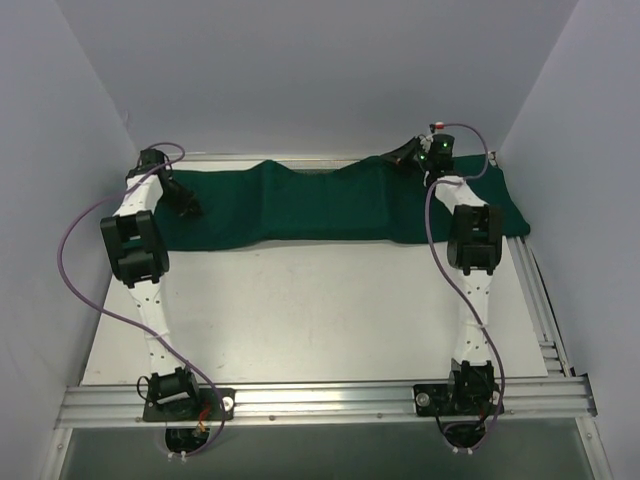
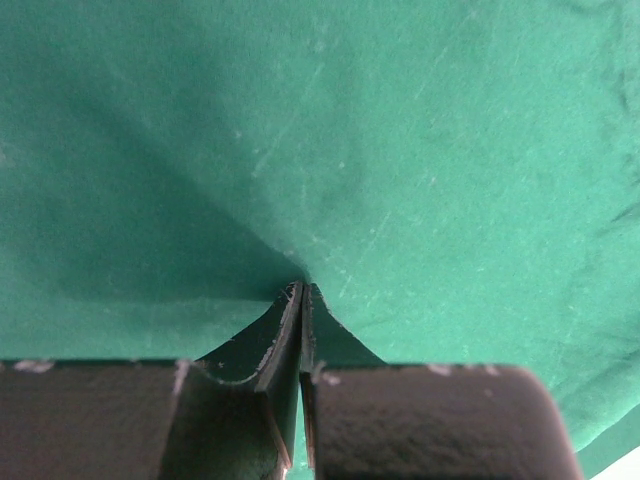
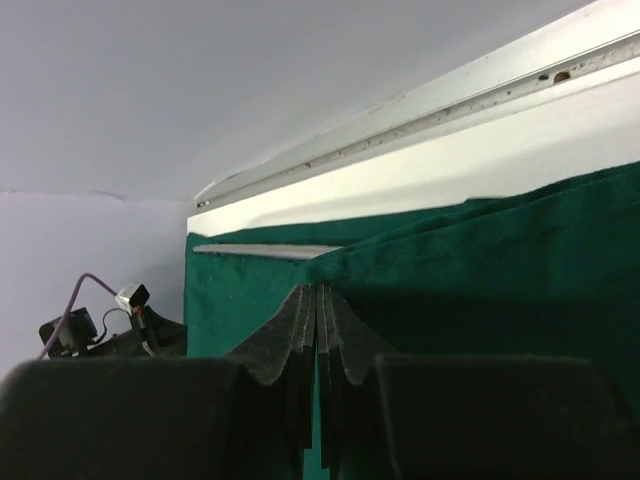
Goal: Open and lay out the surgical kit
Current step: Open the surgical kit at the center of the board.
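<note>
The dark green cloth wrap (image 1: 320, 205) lies stretched in a long band along the far edge of the table. My left gripper (image 1: 188, 208) is at its left end, and in the left wrist view its jaws (image 2: 302, 290) are shut on a puckered pinch of the cloth (image 2: 400, 150). My right gripper (image 1: 400, 157) is at the cloth's far edge on the right. Its jaws (image 3: 318, 290) are shut on a raised fold of the cloth (image 3: 500, 260). The wire-mesh tray and the instruments are hidden or out of view.
The white table top (image 1: 320, 310) stretches in front of the cloth. An aluminium rail (image 1: 320, 400) runs along the near edge and more rails (image 1: 545, 310) run down the right side. Grey walls stand close on the left, back and right.
</note>
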Motion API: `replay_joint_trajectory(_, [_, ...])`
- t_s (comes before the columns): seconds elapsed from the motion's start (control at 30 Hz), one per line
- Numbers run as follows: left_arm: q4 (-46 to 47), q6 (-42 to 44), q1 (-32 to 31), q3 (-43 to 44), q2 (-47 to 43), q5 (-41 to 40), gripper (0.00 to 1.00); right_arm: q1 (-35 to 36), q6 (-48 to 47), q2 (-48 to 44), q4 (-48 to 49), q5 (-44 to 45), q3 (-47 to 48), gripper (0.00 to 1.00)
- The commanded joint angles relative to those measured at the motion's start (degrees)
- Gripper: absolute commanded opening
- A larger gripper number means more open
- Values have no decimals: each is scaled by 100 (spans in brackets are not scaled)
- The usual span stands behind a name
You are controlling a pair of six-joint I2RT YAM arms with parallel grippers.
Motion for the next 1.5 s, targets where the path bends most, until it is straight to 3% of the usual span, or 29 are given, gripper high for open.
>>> replay_joint_trajectory(0.0, [-189,102,-48,-48,-441,-124,11,78,-357,-1019,-120,-106,-268,0])
replay_joint_trajectory(0.2, [-127,32,-48,-329,-731,-204,17,131,-569,-1740,-524,96,-1164,0])
replay_joint_trajectory(0.43, [-496,-91,-101,-557,-1275,-335,35,341,-982,-3013,-1964,702,-2596,0])
replay_joint_trajectory(0.57, [-348,-188,-110,-1189,-1916,-300,44,412,-1122,-4451,-2782,1106,-3992,0])
replay_joint_trajectory(0.77, [-409,-215,-127,-1848,-2453,-125,45,394,-1509,-6499,-4487,1572,-5875,0])
replay_joint_trajectory(0.8, [-426,-180,-136,-1911,-2498,-124,45,394,-1501,-6713,-4645,1625,-6015,2])
replay_joint_trajectory(0.83, [-452,-171,-153,-1972,-2533,-116,45,351,-1500,-6907,-4812,1677,-6113,25])
replay_joint_trajectory(0.9, [-505,-136,-171,-2104,-2612,-81,45,289,-1614,-7154,-4980,1949,-5799,48])
replay_joint_trajectory(0.93, [-514,-109,-188,-2140,-2638,-63,45,211,-1719,-7094,-5016,2238,-5327,68])
replay_joint_trajectory(1.0, [-610,-48,-224,-2166,-2665,-63,45,87,-1747,-6533,-5129,2433,-4798,76])
replay_joint_trajectory(1.2, [-637,40,-250,-2035,-2621,86,45,52,-1904,-4275,-5718,3284,-2508,76])
replay_joint_trajectory(1.3, [-628,224,-302,-1737,-2490,148,45,60,-1940,-3254,-6193,3882,-1346,61])
replay_joint_trajectory(1.4, [-725,540,-417,-1420,-2332,95,45,52,-2089,-2551,-6212,4497,-422,52])
replay_joint_trajectory(1.47, [-830,707,-505,-1227,-2209,-18,45,52,-2151,-2006,-6263,4683,36,51])
